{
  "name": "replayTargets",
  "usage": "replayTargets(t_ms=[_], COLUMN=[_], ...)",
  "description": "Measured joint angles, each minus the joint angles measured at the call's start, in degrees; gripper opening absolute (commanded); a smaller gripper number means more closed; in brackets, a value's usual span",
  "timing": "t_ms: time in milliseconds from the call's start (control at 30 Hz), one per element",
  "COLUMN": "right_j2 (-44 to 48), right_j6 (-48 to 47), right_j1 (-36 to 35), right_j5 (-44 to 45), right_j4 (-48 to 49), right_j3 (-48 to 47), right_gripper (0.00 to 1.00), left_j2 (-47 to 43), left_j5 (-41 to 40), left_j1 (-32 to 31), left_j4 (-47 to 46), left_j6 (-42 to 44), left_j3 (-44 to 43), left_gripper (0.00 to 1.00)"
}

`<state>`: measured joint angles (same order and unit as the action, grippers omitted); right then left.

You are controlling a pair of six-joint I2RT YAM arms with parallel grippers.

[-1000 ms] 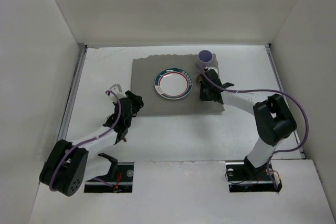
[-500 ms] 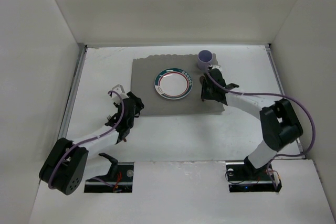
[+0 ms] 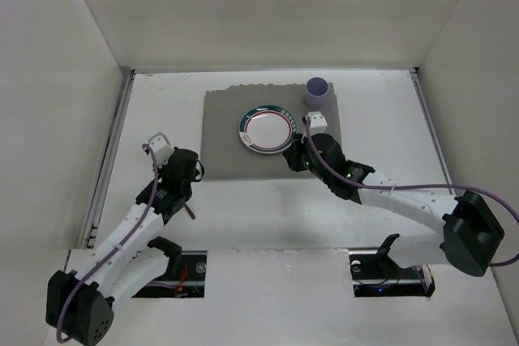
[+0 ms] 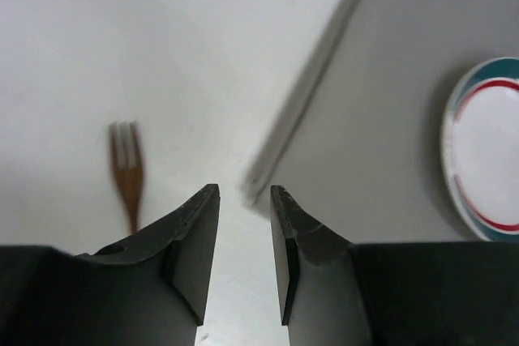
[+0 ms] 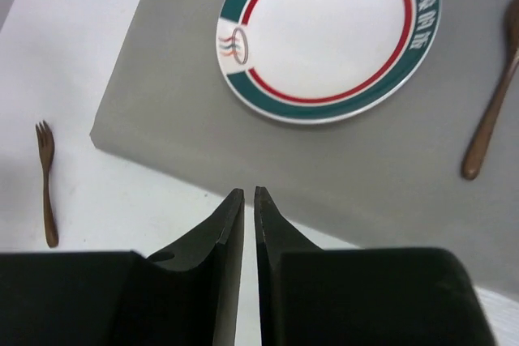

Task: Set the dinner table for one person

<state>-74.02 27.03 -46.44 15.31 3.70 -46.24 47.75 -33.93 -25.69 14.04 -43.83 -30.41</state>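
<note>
The white dinner table [image 3: 381, 119] bears a grey mat [image 3: 223, 119] with a green-and-red-rimmed plate [image 3: 268, 129] on it. A purple cup [image 3: 317, 91] stands at the mat's far right corner. A wooden spoon [image 5: 491, 115] lies on the mat right of the plate [image 5: 324, 26]. A wooden fork [image 3: 191, 213] lies on the bare table off the mat's near left corner; it shows in both wrist views [image 4: 127, 169] [image 5: 46, 184]. My left gripper [image 4: 243, 192] is slightly open and empty by that corner [image 3: 193, 172]. My right gripper [image 5: 244, 194] is shut and empty over the mat's near edge [image 3: 289, 163].
White walls enclose the table on the left, right and far sides. The mat [image 4: 422, 111] has a raised cloth edge [image 4: 300, 95]. The arm bases and cables sit at the near edge.
My right gripper has risen and moved left from the spoon beside the plate. My left arm has swung left and back, toward the fork.
</note>
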Motion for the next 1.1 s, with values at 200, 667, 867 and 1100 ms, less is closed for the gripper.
replayTargets(t_ms=[200,667,867,1100], right_j2=[-0.3,-0.6,-1.2,-1.2], right_j6=[1.6,4.1,4.3,4.3], right_j1=[-0.6,1.4,1.4,2.0], right_j5=[-0.1,-1.2,-1.7,-1.9], right_j4=[4.8,8.0,8.4,8.4], right_j3=[4.7,6.7,6.7,6.7], right_gripper=[0.26,0.31,0.31,0.32], left_j2=[-0.8,3.1,6.7,9.1], left_j5=[-0.7,2.9,3.8,4.8], left_j1=[0.8,-1.5,-1.6,-1.0], left_j4=[18.0,23.5,19.2,15.5], left_j6=[-7.7,-17.9,-18.0,-17.7], left_j3=[-1.2,4.7,5.7,6.6], left_gripper=[0.37,0.36,0.31,0.22])
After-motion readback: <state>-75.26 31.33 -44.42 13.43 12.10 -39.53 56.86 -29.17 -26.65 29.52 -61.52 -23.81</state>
